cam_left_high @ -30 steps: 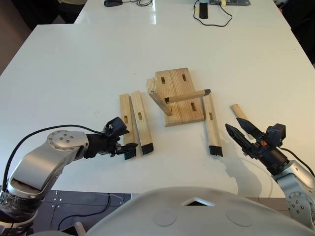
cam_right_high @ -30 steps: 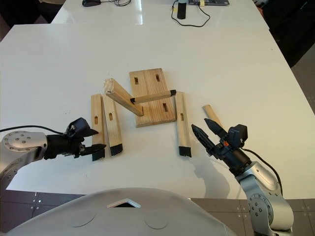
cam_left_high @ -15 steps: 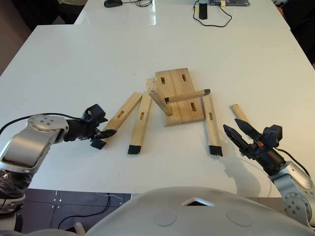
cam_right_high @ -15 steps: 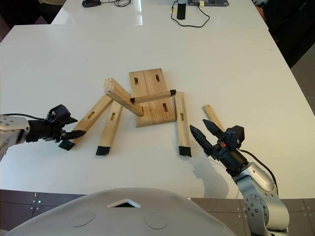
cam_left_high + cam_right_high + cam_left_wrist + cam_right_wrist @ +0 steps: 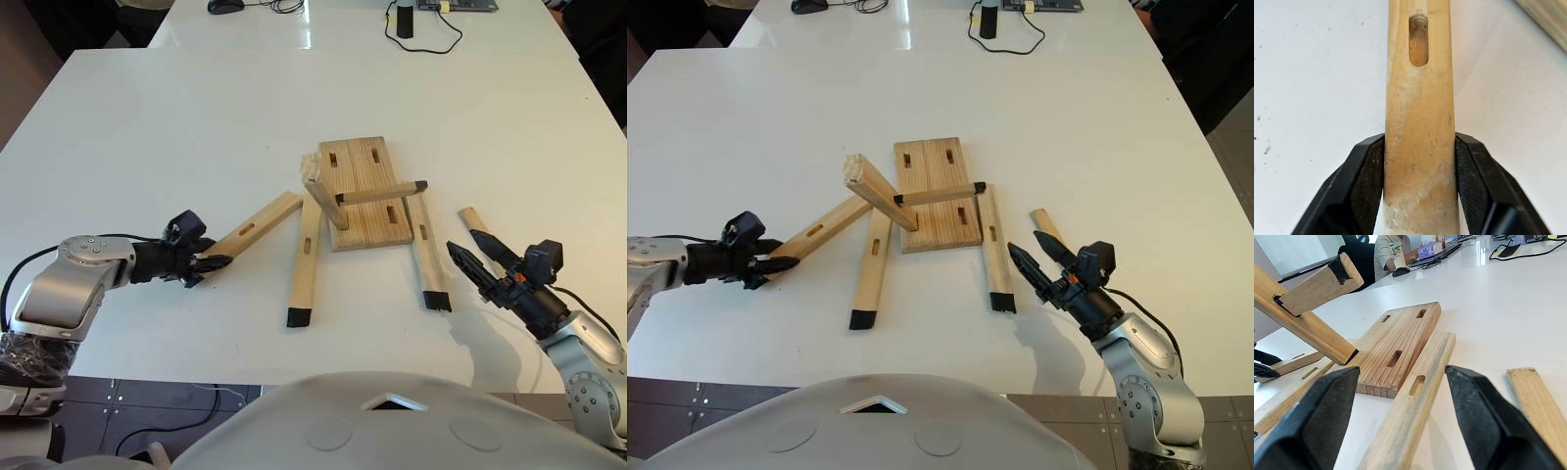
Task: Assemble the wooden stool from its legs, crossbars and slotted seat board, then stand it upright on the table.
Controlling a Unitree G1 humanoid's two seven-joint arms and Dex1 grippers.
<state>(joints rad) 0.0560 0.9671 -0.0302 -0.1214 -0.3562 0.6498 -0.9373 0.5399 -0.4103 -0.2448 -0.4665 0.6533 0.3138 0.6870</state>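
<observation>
Leg-fitting time: left pincer (image 5: 208, 262) clamps a pale slotted wooden leg (image 5: 257, 225); right pincer (image 5: 461, 241) gapes open. Next, it probably needs aligning with the rectangular wooden seat board (image 5: 367, 162).

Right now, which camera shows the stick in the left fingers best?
The left wrist view: the leg sits close up, fingers pressed on both sides. The eye views show it whole but small; the right wrist view, a far sliver.

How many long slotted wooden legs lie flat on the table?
3. One leg is clamped in the left gripper, left of the seat board; a second leg lies before the board's left corner; a third leg lies along its right edge. None seems hidden.
</observation>
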